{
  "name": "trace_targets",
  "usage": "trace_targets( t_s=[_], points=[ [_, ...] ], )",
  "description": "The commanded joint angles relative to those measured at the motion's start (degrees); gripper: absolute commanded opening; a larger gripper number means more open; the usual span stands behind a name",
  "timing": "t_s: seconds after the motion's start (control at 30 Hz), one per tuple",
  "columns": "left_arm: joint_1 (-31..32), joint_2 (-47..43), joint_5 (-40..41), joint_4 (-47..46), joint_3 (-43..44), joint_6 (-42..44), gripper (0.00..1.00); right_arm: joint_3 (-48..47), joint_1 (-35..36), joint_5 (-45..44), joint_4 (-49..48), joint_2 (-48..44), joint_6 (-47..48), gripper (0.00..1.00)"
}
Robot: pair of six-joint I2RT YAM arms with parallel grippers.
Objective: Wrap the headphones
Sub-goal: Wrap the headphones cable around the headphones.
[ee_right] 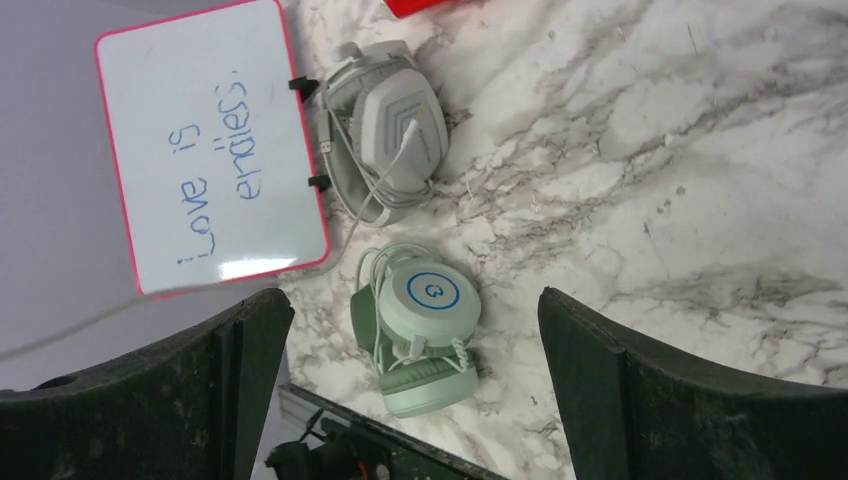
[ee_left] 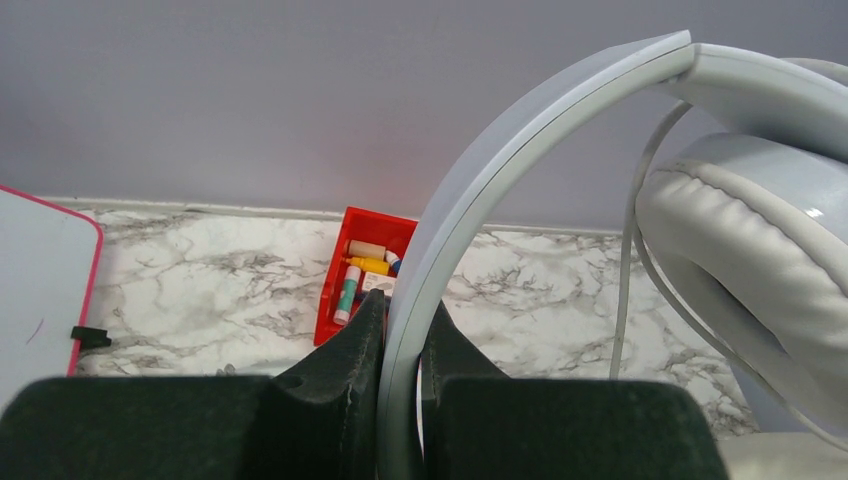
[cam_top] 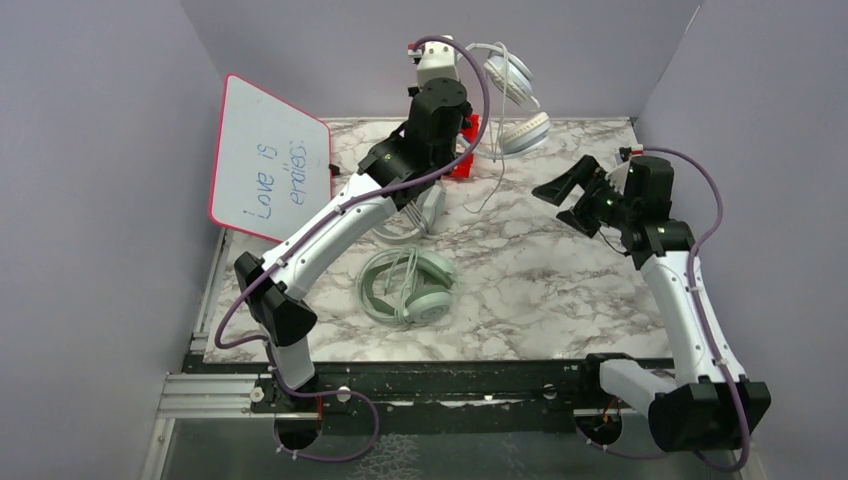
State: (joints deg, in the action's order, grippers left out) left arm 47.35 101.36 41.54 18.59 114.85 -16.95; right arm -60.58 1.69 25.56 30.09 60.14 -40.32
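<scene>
My left gripper (cam_top: 460, 65) is raised near the back wall and shut on the headband (ee_left: 400, 340) of a white headset (cam_top: 512, 92). Its padded ear cup (ee_left: 740, 270) fills the right of the left wrist view, and a thin cable (cam_top: 490, 185) hangs from it to the table. The mint-green headset (cam_top: 410, 287) lies folded on the marble with its cable around it; it also shows in the right wrist view (ee_right: 425, 330). The grey-white headset (ee_right: 385, 135) lies by the whiteboard, mostly hidden under my left arm in the top view. My right gripper (cam_top: 568, 200) hovers open and empty over the table's right side.
A pink-framed whiteboard (cam_top: 268, 160) with blue writing leans at the back left. A red bin (ee_left: 360, 270) of markers stands at the back middle, under the held headset. Grey walls close in the marble table (cam_top: 560, 290) on three sides.
</scene>
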Motion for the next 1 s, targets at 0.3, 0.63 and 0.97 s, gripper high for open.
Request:
trace_targets(
  t_s=[0.3,0.63,0.97],
  points=[
    [-0.68,-5.29,-10.95,-7.61,-3.85,0.00,0.00,14.93,-0.52,16.56,-2.83,13.42,-27.11,0.83],
    [-0.69,-7.20,-15.74,-10.66,-6.90,-1.58,0.00,20.71,2.61,16.49,-5.09,13.60,-36.04,0.84],
    [-0.68,-8.15,-16.72,-10.59,-7.27,-1.36,0.00,20.36,5.19,14.89,-9.83,16.65,-43.11,0.84]
  ],
)
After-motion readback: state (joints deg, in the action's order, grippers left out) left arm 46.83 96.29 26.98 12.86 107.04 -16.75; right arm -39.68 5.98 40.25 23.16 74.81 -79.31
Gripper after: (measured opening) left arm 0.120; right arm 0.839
